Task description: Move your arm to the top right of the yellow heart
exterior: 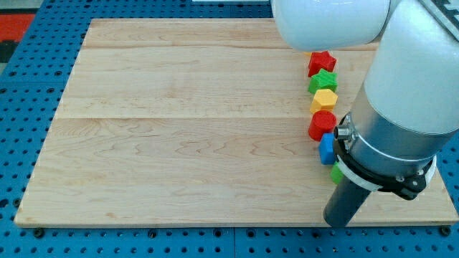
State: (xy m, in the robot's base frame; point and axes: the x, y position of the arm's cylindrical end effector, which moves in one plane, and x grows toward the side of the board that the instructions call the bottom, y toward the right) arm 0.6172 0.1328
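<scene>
Camera view, contents at the board's right side: no yellow heart can be made out with certainty; the only yellow block (323,99) in sight looks more six-sided than heart-shaped and sits third in a column near the right edge of the wooden board (193,129). Directly above it, touching, a green star (323,81); above that, a red star (321,62), partly under the arm's white housing (337,21). Directly below the yellow block, a red round-sided block (322,125); below that, a blue block (327,147) and a sliver of green block (336,173), both partly hidden by the arm. My tip (337,219) rests near the board's bottom edge, below the whole column and well apart from the yellow block. The arm carries no gripper, only the rod, so nothing is grasped or released. Risks, as judged: a straight run upward drives the rod through the blue and red blocks and scatters the column; the arm's bulk hides the column's right side, so a heart may lie there unseen and be struck.
</scene>
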